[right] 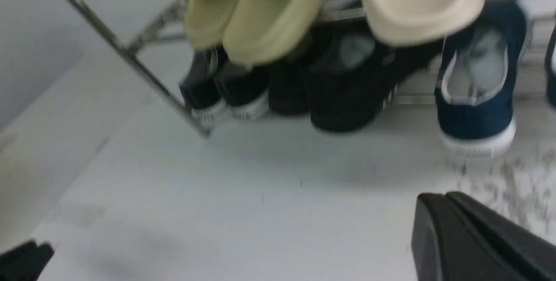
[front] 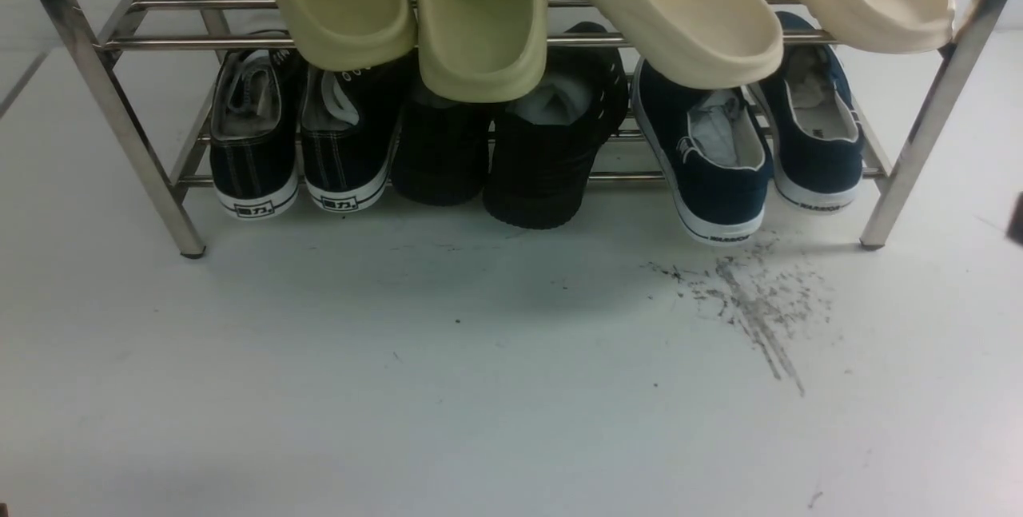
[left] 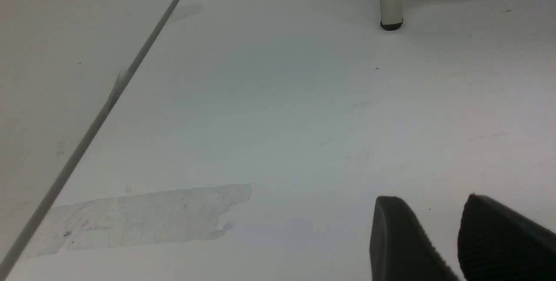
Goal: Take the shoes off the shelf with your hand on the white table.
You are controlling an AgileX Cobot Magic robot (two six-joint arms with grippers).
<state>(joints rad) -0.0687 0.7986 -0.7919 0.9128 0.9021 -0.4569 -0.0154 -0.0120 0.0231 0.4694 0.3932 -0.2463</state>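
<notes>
Nearest, over the flat matte white table, the black two-fingered left gripper has its fingertips a little apart, with only the table's surface showing between them. The dark two-fingered right gripper has its fingers together, with nothing clamped in them; its wrist view is blurred. Farther on, a patch of dark grey scuff marks spreads over the table just in front of the task's shoes, the navy-blue canvas slip-ons with white rubber soles. Both sit on the lower tier of the two-tier rack of shiny steel rods, near its right end, heels toward the robot and jutting past the front rod. Beside them are the all-black shoes, then the black sneakers with white soles. Above, the cream clogs overhang the slip-ons, and the olive-green clogs share that upper tier. As far as the pictures show, none of the moving is done: reaching, gripping, drawing out and setting down all seem left for each slip-on. The right gripper would need to open first, and a high lift could knock the cream clogs.
</notes>
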